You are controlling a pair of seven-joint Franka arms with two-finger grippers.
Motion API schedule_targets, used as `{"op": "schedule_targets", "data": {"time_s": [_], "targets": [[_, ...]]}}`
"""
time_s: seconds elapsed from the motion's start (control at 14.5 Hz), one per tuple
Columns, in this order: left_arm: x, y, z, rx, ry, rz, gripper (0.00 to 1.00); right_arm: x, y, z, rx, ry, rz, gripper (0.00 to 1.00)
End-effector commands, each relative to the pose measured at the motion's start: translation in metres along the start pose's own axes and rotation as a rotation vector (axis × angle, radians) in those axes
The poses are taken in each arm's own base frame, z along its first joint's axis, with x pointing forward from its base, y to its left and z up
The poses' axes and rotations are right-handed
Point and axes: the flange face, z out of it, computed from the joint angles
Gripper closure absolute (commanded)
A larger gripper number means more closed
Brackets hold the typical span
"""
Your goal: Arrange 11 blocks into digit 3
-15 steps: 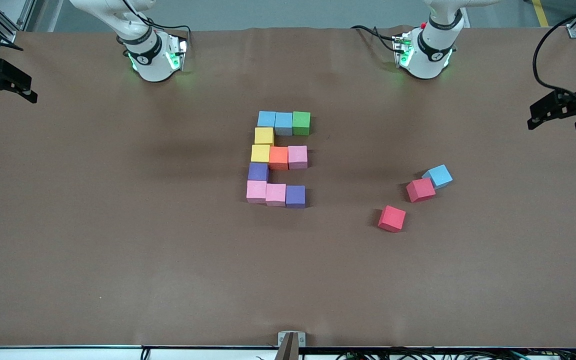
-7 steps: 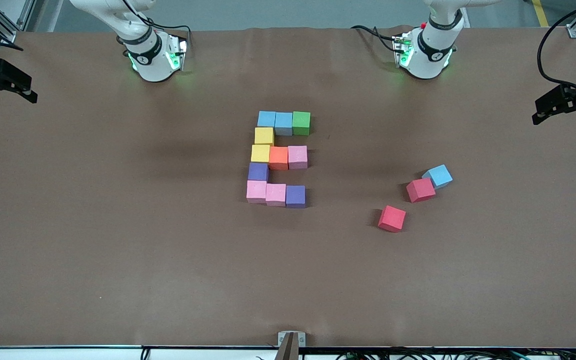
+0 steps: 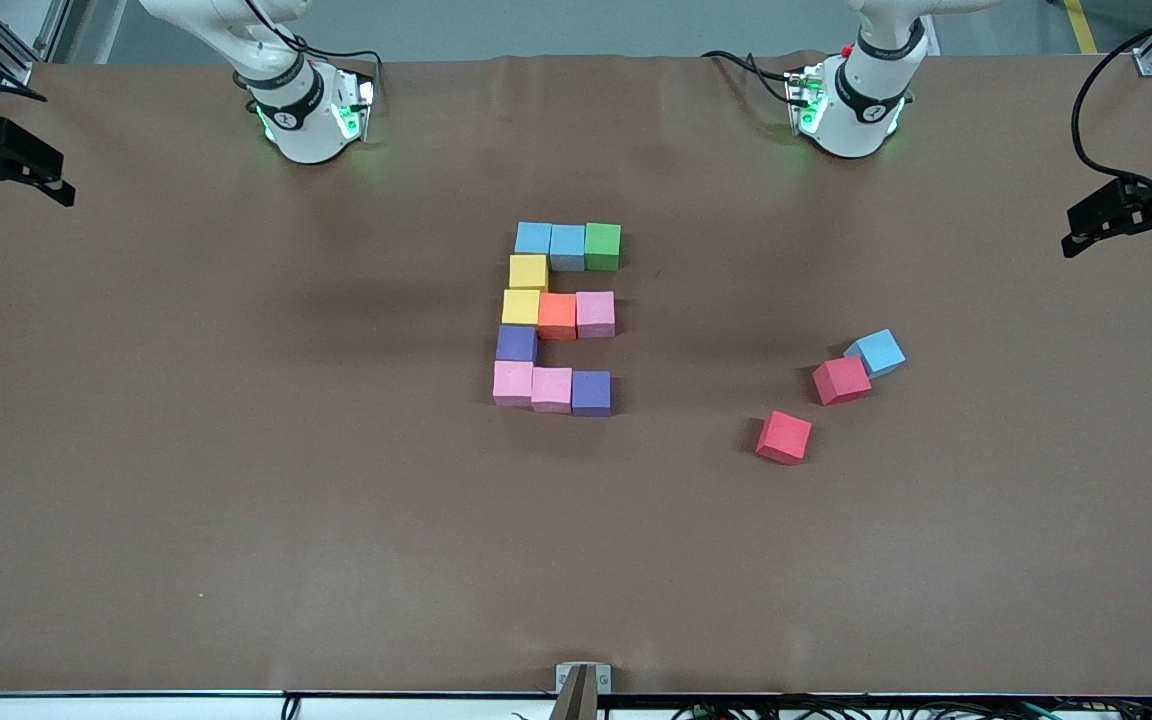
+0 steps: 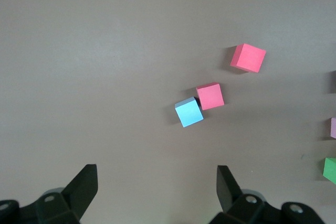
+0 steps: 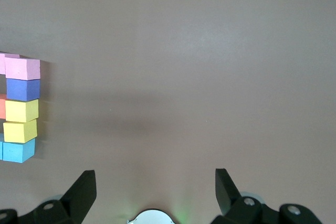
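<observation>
Eleven blocks touch in a blocky E-shaped digit 3 [image 3: 557, 315] mid-table. The farthest row is two light blue [image 3: 534, 237] and a green [image 3: 602, 245]. The middle row is yellow [image 3: 521, 306], orange, pink [image 3: 595, 313]. The nearest row is two pink [image 3: 513, 382] and a purple [image 3: 591, 392]. A yellow [image 3: 528, 271] and a purple [image 3: 516, 343] join the rows. My left gripper [image 3: 1121, 215] [image 4: 157, 174] is open and empty, high over the left arm's end. My right gripper [image 3: 1, 160] [image 5: 155, 179] is open and empty, over the right arm's end.
A loose light blue cube [image 3: 876, 352] [image 4: 189, 113] touches a red cube [image 3: 841, 380] [image 4: 210, 96] toward the left arm's end. A second red cube [image 3: 784, 437] [image 4: 248, 57] lies nearer the front camera. The figure's spine [image 5: 22, 110] shows in the right wrist view.
My left gripper has shifted slightly at the table's end. The right gripper and all the blocks have not moved.
</observation>
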Motion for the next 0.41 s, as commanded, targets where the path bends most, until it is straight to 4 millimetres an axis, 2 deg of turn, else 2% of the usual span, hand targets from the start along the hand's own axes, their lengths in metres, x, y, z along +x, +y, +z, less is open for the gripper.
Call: {"op": "schedule_targets", "data": {"time_s": [0.0,0.34], "targets": [[0.0061,0.0019,-0.0125,0.004,0.027,0.016,0.0,-0.0045,-0.0015,-0.0024,-0.006,0.002,-0.01,0.0],[0.0084,0.0003,-0.0083,0.0,0.019,0.003,0.0,-0.0047,-0.0015,-0.0023,-0.005,0.001,-0.012,0.0]]}}
